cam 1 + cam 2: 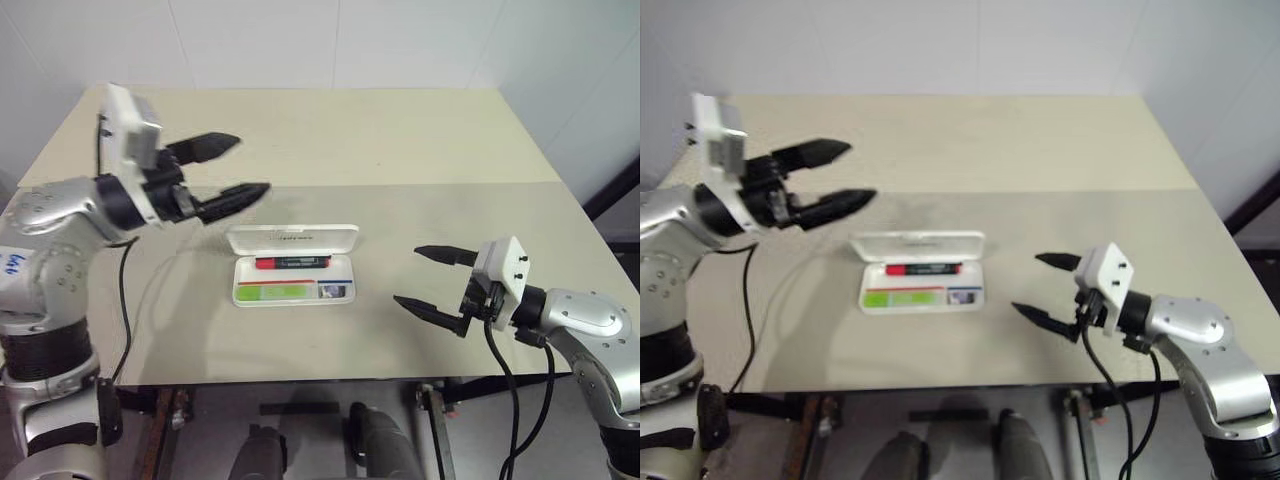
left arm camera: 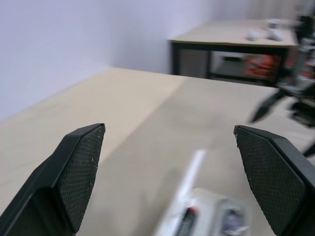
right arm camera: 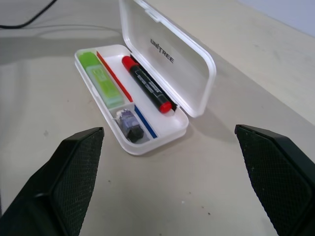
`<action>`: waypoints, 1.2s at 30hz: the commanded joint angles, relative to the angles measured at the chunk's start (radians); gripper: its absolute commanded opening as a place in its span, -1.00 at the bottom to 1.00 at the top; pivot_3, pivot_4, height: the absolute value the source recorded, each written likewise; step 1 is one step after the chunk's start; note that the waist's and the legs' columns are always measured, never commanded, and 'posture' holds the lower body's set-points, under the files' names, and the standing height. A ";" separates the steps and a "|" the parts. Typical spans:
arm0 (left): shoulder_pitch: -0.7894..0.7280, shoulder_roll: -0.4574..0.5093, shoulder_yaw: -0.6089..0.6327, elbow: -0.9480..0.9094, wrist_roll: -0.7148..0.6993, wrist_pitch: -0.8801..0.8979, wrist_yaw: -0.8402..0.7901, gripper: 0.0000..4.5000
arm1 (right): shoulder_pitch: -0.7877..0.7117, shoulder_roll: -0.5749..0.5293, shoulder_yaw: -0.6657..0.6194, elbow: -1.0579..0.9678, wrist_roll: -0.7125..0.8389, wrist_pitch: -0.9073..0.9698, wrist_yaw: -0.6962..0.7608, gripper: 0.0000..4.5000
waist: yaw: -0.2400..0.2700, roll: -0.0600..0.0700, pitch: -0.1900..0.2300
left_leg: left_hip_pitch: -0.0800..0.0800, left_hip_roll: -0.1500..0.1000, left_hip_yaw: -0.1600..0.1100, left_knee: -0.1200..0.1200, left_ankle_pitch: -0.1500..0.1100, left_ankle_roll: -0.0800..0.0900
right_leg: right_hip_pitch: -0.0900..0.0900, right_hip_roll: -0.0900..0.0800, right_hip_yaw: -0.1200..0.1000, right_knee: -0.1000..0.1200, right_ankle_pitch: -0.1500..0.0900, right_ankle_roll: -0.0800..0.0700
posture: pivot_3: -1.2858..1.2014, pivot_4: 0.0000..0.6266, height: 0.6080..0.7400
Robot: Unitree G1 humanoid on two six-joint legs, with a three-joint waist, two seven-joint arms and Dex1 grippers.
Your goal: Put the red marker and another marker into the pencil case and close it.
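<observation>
Pencil case [image 3: 147, 88]: mid-desk, lid up; red marker [image 3: 147, 87] in rear slot, green marker [image 3: 101, 78] in front slot. Step left: closing, so press lid down evenly from hinge side. Left pincer [image 1: 222, 170] and right pincer [image 1: 435, 280] both released, empty. Beige desk [image 1: 420, 140]; white walls.

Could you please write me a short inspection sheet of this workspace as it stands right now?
Surface: beige table, bare around the case.
Job's things: pencil case open, lid upright; red marker and green marker lie inside.
Clutter: small dark item in the case's end compartment.
Grippers: left gripper open, raised beside the case; right gripper open, facing it.
Cables: black cable on left arm, another on the right.
Surroundings: white wall; second table.
</observation>
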 commanded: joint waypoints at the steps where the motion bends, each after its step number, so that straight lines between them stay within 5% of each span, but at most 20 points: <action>1: 0.012 0.031 0.041 0.079 -0.011 -0.058 -0.018 0.91 | -0.044 0.007 -0.014 0.019 0.004 -0.014 -0.010 1.00 | 0.001 0.000 0.000 | 0.000 0.000 0.000 0.000 0.000 0.000 | 0.000 0.000 0.000 0.000 0.000 0.000 | 0.03 -0.52 1.00; 7: 0.003 0.083 0.035 0.362 0.019 -0.150 -0.099 0.10 | -0.081 0.020 -0.018 0.052 0.001 -0.052 0.002 1.00 | 0.004 0.000 0.000 | 0.000 0.000 0.000 -0.001 0.000 0.000 | 0.000 0.000 -0.001 0.003 0.000 0.000 | 0.03 -0.52 1.00; 14: -0.183 0.107 -0.056 0.780 0.114 -0.320 -0.222 -0.95 | -0.034 0.032 -0.061 0.032 0.046 -0.084 0.021 1.00 | 0.009 -0.001 0.000 | -0.002 0.000 -0.001 -0.001 0.000 0.000 | 0.000 0.000 -0.002 0.002 0.000 0.000 | 0.03 -0.52 1.00; 23: -0.439 0.019 -0.126 1.250 0.214 -0.506 -0.359 -0.98 | 0.065 -0.009 -0.118 -0.063 0.142 0.034 -0.006 1.00 | 0.007 -0.001 0.000 | -0.003 0.000 0.000 0.000 -0.001 0.002 | 0.000 0.000 -0.002 0.002 0.000 0.000 | 0.03 -0.52 1.00; 36: -0.546 -0.052 -0.150 1.481 0.318 -0.529 -0.437 -0.98 | 0.270 -0.016 -0.386 -0.197 0.419 0.150 -0.023 1.00 | 0.009 -0.002 0.001 | -0.003 0.000 0.000 -0.001 -0.001 0.002 | 0.000 0.000 -0.002 0.002 0.000 0.001 | 0.03 -0.52 1.00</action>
